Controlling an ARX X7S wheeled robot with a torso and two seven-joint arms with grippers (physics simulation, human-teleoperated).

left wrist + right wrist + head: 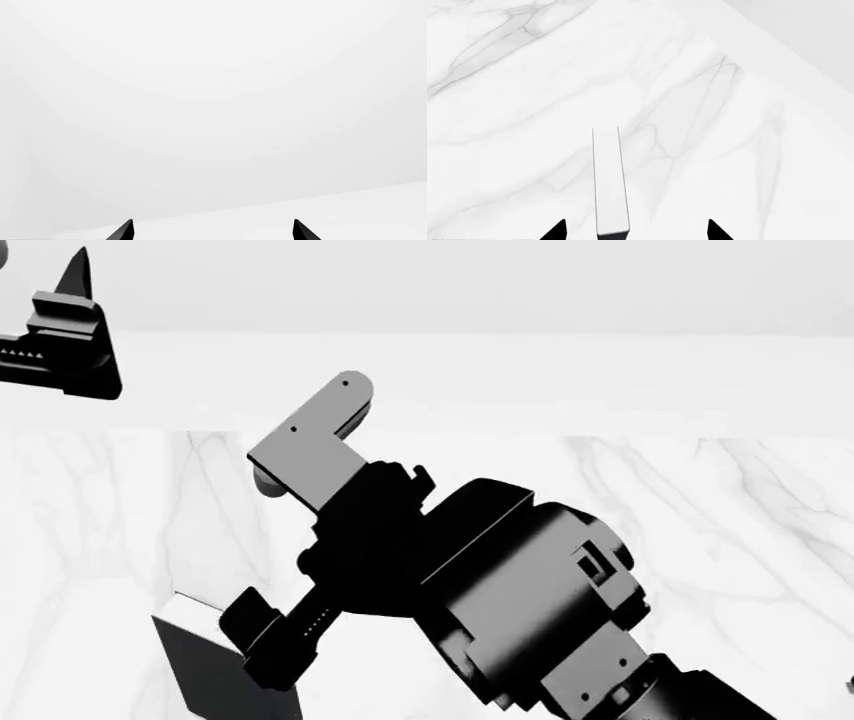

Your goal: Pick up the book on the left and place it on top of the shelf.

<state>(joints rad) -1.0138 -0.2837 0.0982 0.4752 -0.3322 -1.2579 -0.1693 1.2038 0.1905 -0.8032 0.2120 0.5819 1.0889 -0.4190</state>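
1. Right claw (635,231): the jaws are spread wide. In the right wrist view both dark fingertips (555,231) poke into the frame with a big gap between them
2. The book (610,180) sits in that gap. From the right wrist camera it's seen edge-on, a narrow white strip of pages with a thin dark line down each side and a dark bit at the near end
3. There's marble showing on both sides of that strip, so neither fingertip is touching the book. It sits a bit closer to one fingertip than the other
4. In the head view the book is down at the lower left corner of the frame, with the dark cover facing the camera and a pale sliver along its upper edge. It's standing up on the white marble desk (694,500) rather than lying flat, though I can't tell how much it leans
5. The right arm fills the middle of the head view, reaching towards the lower left, and its lower finger is right by the book
6. Left claw (213,231): also open, tips well apart with nothing between them. It's raised at the top left of the head view, well away from the book, and its wrist camera only sees plain white
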